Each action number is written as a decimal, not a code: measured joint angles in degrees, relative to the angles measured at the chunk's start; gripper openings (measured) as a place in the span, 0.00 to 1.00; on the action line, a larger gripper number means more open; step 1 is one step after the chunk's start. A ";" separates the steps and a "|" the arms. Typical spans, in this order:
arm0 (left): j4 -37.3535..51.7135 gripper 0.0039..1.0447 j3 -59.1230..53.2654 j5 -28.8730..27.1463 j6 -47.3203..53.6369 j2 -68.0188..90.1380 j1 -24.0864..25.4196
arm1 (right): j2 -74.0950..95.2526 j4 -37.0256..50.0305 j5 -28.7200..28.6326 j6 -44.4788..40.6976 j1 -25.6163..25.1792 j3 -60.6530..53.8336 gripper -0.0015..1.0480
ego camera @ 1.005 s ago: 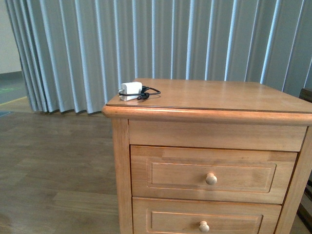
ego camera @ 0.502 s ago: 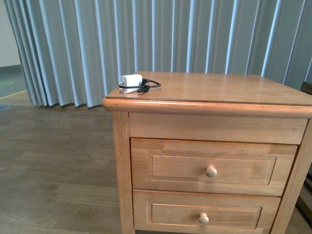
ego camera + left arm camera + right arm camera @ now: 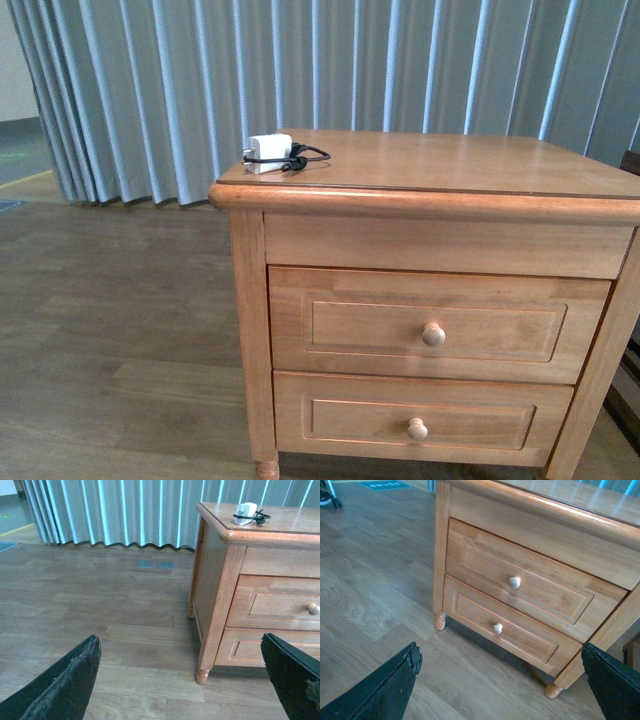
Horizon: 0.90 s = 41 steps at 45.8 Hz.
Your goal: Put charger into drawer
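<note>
The charger [image 3: 268, 153] lay on top of the cabinet [image 3: 250, 300], near its front left corner and close to the left edge, with its black cable [image 3: 308, 156] looped loosely beside it. The drawer [image 3: 345, 325] was fully shut, as was the lower drawer [image 3: 340, 420] under it. Neither arm had reached the cabinet. The left gripper [image 3: 180, 639] hung over the floor [image 3: 100, 605] with its fingers spread wide and nothing between them, and the right gripper [image 3: 500, 647] was likewise spread and empty, facing the two drawer fronts. No part of the task looked done, so opening the drawer seemed the first job. The knob [image 3: 433, 334] was small and round, so a gripper closing off-centre could slip off it. A similar knob sat just below on the lower drawer and could be taken by mistake. With the charger so near the edge, a clumsy approach might push it off onto the floor. The loose cable could uncoil when lifted, catch on the cabinet top, or trail over the drawer front and be pinched when the drawer shut.
</note>
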 joint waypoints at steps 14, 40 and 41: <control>0.00 0.94 0.00 0.04 -0.02 0.00 0.00 | 33.18 28.59 23.74 1.31 16.33 4.00 0.92; 0.00 0.94 0.00 0.04 -0.02 0.00 0.00 | 80.91 53.20 45.64 1.44 26.80 24.52 0.92; 0.00 0.94 0.00 0.04 -0.02 0.00 0.00 | 81.44 53.33 45.72 1.44 26.82 24.94 0.92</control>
